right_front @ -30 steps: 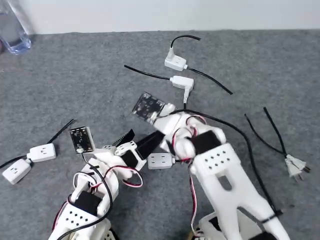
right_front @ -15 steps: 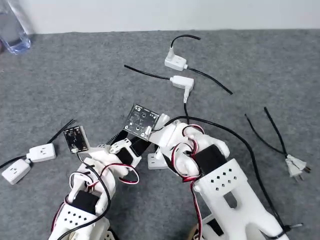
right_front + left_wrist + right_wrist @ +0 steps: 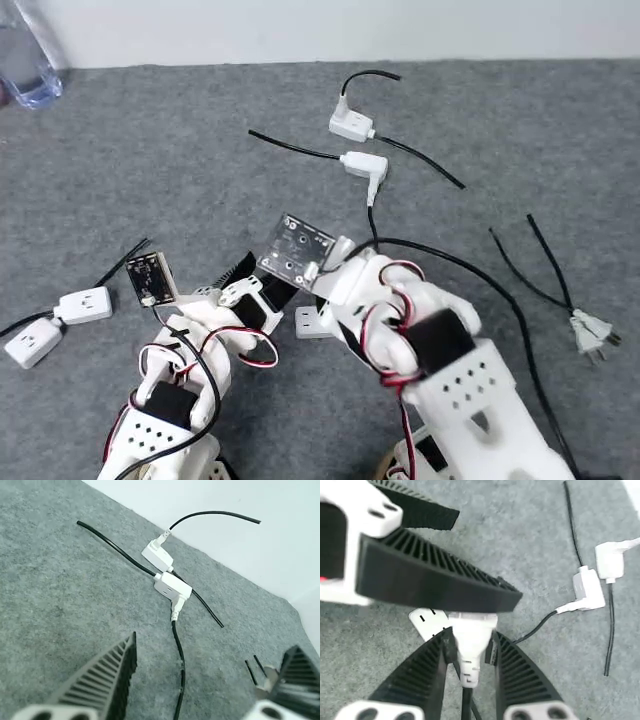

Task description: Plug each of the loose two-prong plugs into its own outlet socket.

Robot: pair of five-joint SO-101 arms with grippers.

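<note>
My right gripper is shut on a white two-prong plug with a black cable. The plug's front end is in the air above a white outlet socket on the grey carpet; its prongs are hidden under a black finger of my left gripper. In the high view that socket lies between the two arms. My left gripper is open, fingers wide apart, up in the air to the left of the socket. Two loose plugs lie at the far right.
Two plugged white pairs lie at the back, also in the left wrist view. Two more sockets sit at the left edge. A clear bottle stands in the back left corner.
The right arm has risen a little, keeping hold of the plug. The socket stayed where it was, and the left arm moved a little to the left.
</note>
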